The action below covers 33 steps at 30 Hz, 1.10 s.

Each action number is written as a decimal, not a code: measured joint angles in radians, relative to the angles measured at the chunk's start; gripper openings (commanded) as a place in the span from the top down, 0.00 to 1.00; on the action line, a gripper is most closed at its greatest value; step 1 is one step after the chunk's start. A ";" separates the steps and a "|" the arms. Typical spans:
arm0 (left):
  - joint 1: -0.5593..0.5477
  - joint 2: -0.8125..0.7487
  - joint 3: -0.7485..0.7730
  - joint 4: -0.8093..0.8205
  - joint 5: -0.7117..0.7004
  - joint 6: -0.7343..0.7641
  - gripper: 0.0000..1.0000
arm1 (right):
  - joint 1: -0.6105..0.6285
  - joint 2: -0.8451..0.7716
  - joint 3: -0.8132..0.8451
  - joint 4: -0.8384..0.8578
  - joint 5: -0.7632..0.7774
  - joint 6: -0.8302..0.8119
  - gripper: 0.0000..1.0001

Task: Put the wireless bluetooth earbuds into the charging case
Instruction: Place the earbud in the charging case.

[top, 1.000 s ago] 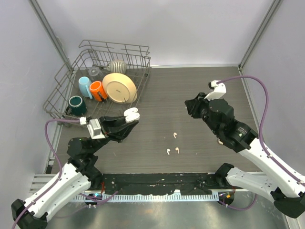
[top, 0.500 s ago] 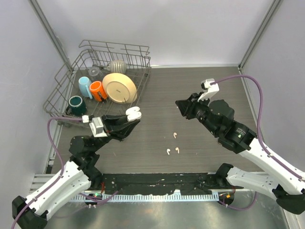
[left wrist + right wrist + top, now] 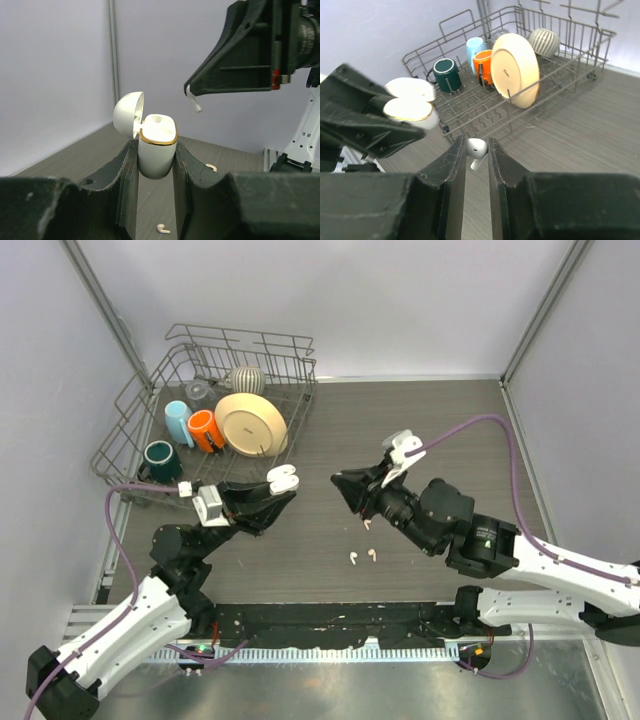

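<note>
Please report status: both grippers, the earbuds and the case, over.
Left gripper shut on charging case, lid open. Right gripper shut on one earbud, short of case. Three earbuds on table. Nothing in between.

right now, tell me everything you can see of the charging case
The charging case is a small glossy white plastic-looking pod with a gold rim around its opening. Its rounded lid is hinged open. It stands upright, clamped between the left gripper's fingers, off the table.
</note>
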 measured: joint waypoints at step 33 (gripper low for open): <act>0.000 0.021 -0.011 -0.037 0.086 0.136 1.00 | 0.214 0.154 -0.002 0.366 0.095 -0.278 0.99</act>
